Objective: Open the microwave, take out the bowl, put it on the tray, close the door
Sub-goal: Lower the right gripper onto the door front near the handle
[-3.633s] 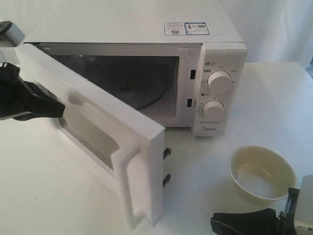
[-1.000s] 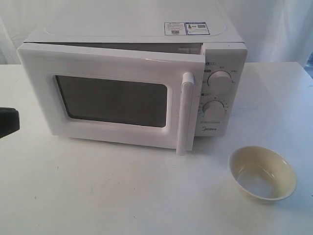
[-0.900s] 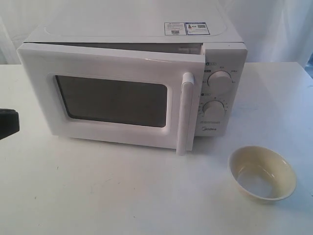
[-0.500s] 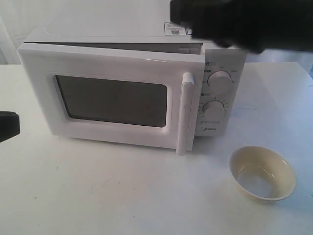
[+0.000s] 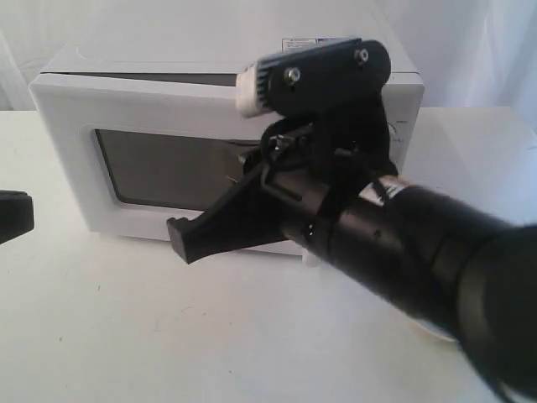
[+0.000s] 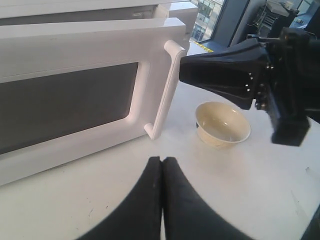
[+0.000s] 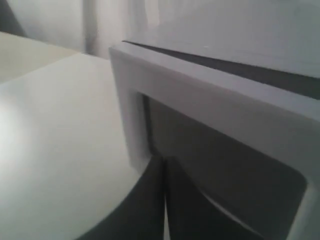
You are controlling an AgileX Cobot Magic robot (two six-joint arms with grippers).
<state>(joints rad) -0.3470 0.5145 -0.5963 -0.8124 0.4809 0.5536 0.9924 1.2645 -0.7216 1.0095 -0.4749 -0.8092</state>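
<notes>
The white microwave point(image 5: 151, 50) stands at the back of the table, its door point(image 5: 75, 117) swung almost shut with a thin gap left along the top. The door's bar handle point(image 6: 166, 87) shows in the left wrist view. The cream-yellow bowl point(image 6: 222, 125) sits upright on the bare table beside the handle; the right arm hides it in the exterior view. My right gripper point(image 5: 179, 240) is shut and empty, held across the door's dark window point(image 7: 225, 165). My left gripper point(image 6: 161, 161) is shut and empty, low over the table in front of the door. No tray is in view.
The right arm point(image 5: 419, 252) fills the exterior view's right half, covering both knobs. The left gripper point(image 5: 13, 214) pokes in at that view's left edge. White tabletop point(image 5: 126, 327) spreads in front of the microwave.
The door went from wide open to nearly shut. In the last half second the right arm swung down across the microwave's front, hiding the knobs and bowl. The left gripper has stayed put.
</notes>
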